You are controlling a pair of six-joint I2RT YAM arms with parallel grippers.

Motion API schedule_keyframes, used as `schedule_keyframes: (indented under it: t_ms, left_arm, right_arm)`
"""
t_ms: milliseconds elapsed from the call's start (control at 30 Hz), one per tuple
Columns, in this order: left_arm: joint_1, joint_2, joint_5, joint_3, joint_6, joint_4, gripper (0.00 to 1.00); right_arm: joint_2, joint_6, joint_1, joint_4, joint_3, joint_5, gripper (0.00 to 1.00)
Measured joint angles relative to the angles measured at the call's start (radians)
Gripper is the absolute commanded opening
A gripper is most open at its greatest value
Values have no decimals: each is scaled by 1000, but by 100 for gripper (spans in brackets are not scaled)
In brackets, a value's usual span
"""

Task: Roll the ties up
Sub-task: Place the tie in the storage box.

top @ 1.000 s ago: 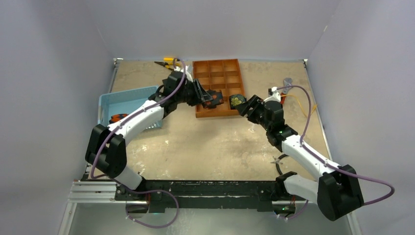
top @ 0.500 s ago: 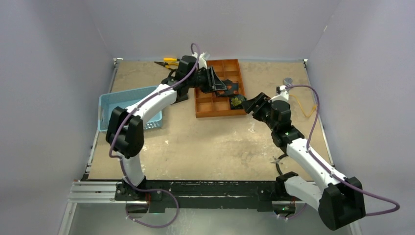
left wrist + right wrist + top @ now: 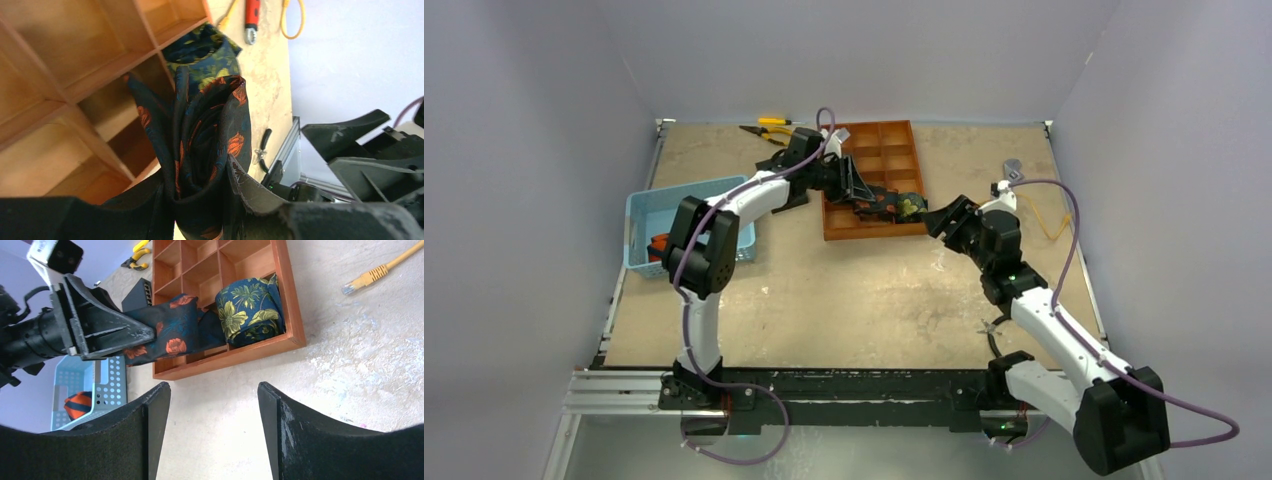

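Over the near row of the tray [image 3: 874,140], which sits at the middle of the tabletop's [image 3: 844,290] far edge, the left claw [image 3: 862,192] has the rolled red tie [image 3: 205,130] pinched, fingers partly closed around the roll. Green tie [image 3: 250,310] is rolled up and tucked in the tray's near right compartment. Right claw [image 3: 212,390] hangs wide open with nothing in it, just off the tray's near right corner. Striped tie [image 3: 80,405] is in the basket [image 3: 649,200] by the left edge.

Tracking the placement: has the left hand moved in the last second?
Yes: the left hand, holding the red-orange tie, moved right, farther over the wooden tray.
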Motion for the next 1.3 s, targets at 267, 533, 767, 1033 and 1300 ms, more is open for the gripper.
schedule_keyframes:
  t_ms: [267,533,767,1033,1300]
  left_arm:
    - [18,85,-11,45,91,-116,0]
    - [16,137,-97,177,179,-306,0]
    - [-8,150,-208,248,185,-415,0]
    - [-60,187,-383,365,169,-540,0]
    - [-120,237,-572,478,130,-636,0]
  right_arm:
    - [18,0,-2,10,-6,-18,68]
    - [23,0,-6,11,-11,-18,67]
    - [28,6,-6,29,-24,-22,65]
    - [131,63,-6,68,-47,-10,59]
    - [72,80,-6,71,-60,13,60]
